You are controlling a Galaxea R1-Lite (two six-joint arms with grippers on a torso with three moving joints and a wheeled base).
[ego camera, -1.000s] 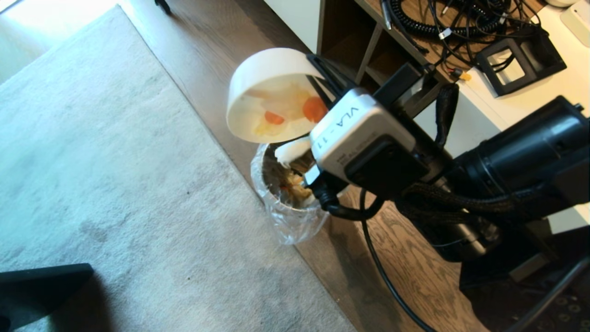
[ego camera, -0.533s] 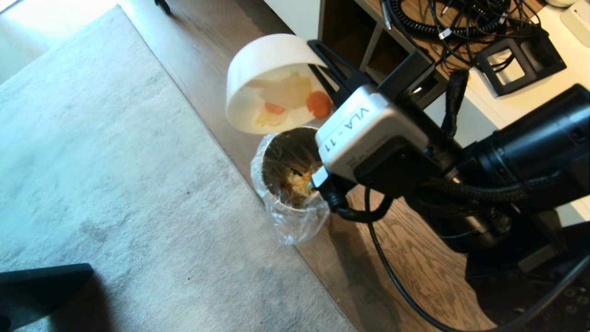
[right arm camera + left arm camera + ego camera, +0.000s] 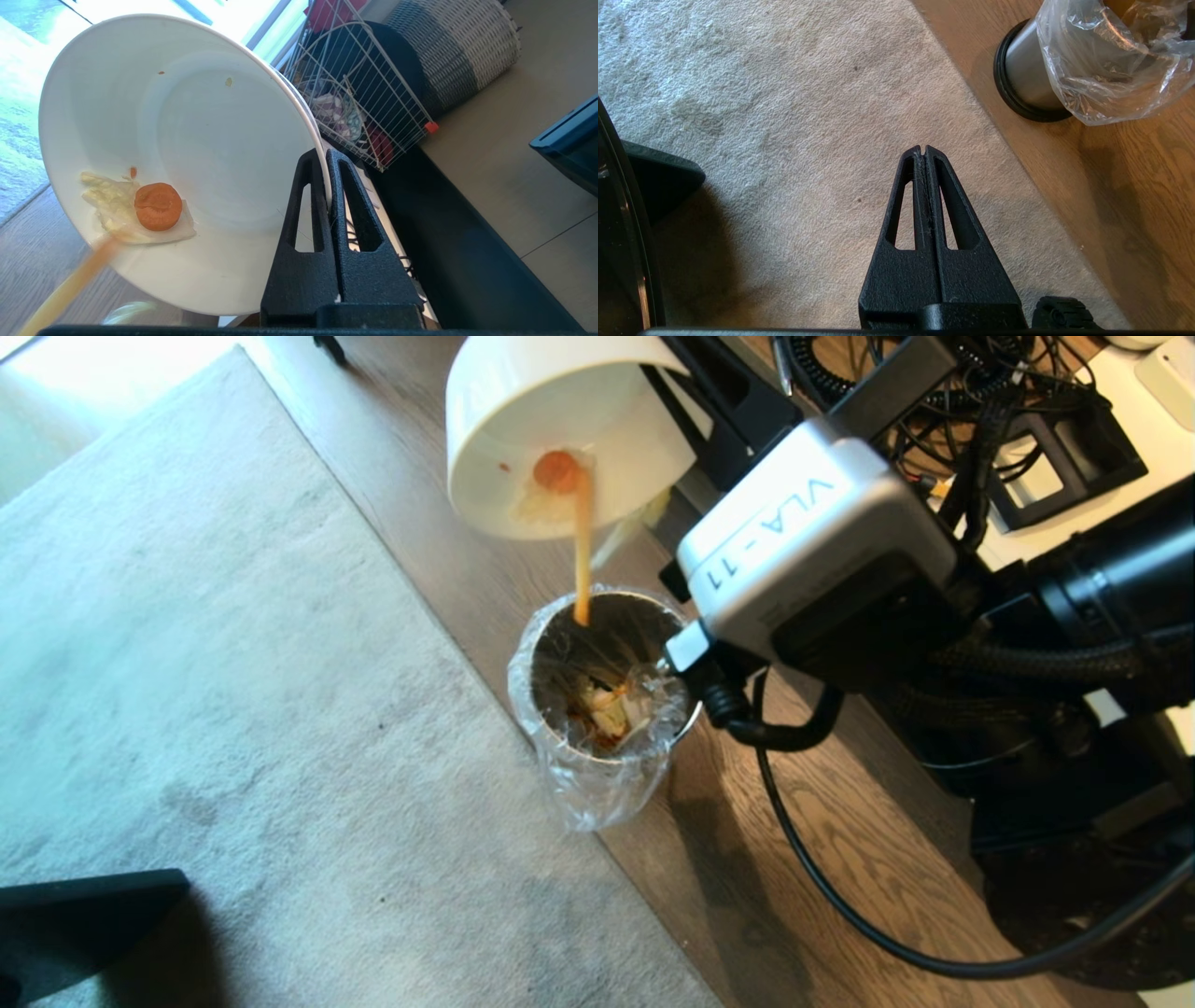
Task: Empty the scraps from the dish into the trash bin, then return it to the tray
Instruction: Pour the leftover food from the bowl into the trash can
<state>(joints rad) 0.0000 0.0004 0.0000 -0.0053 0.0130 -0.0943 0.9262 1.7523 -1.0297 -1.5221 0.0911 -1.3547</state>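
Right below the right hand (image 3: 327, 161), which pinches the rim of the tipped dish (image 3: 560, 420), sits the trash bin (image 3: 602, 695). Scraps (image 3: 558, 476) fall straight down. The left hand (image 3: 923, 151) waits, pressed together.

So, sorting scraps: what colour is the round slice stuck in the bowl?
Orange slice; right wrist view shows it best.

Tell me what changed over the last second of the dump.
The right end effector, clamped on the dish rim, lifted it higher above the trash bin and tipped it more. Most scraps have left; an orange piece is falling, and a carrot slice clings inside. The bin and the shut left end effector stayed put.
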